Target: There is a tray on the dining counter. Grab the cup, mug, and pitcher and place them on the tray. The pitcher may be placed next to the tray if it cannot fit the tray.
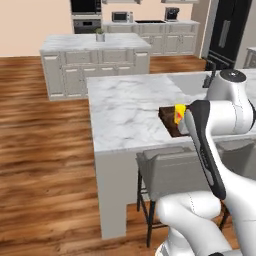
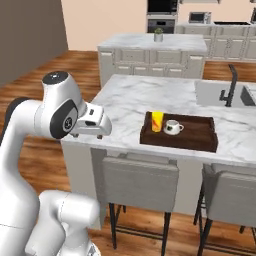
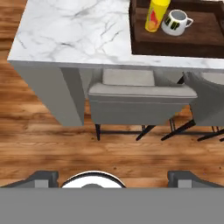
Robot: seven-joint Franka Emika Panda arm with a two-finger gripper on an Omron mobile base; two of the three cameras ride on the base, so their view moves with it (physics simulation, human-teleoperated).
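Observation:
The dark brown tray (image 2: pixel 195 136) lies on the dining counter (image 2: pixel 135 97) near its front edge. Inside it, at the left end, the yellow cup (image 2: pixel 157 121) stands upright with the squat white mug (image 2: pixel 173 127) beside it. Looking along the hand, the cup (image 3: pixel 156 15) and mug (image 3: pixel 175 22) sit in the tray (image 3: pixel 197 39) at the top. My gripper (image 2: pixel 97 131) hovers off the counter's front left corner, well left of the tray, pointing downward. Its fingertips (image 3: pixel 41 177) stand wide apart and open, with nothing between them. The pitcher is out of view. Seen from the left, my arm hides most of the tray (image 1: pixel 167 125) behind the cup (image 1: pixel 179 114).
Two grey stools (image 2: pixel 140 180) (image 2: pixel 230 192) stand under the counter's front edge. An inset sink with a black faucet (image 2: pixel 231 85) lies at the back right. A marble island with a potted plant (image 2: pixel 158 34) stands beyond, with wooden floor around it.

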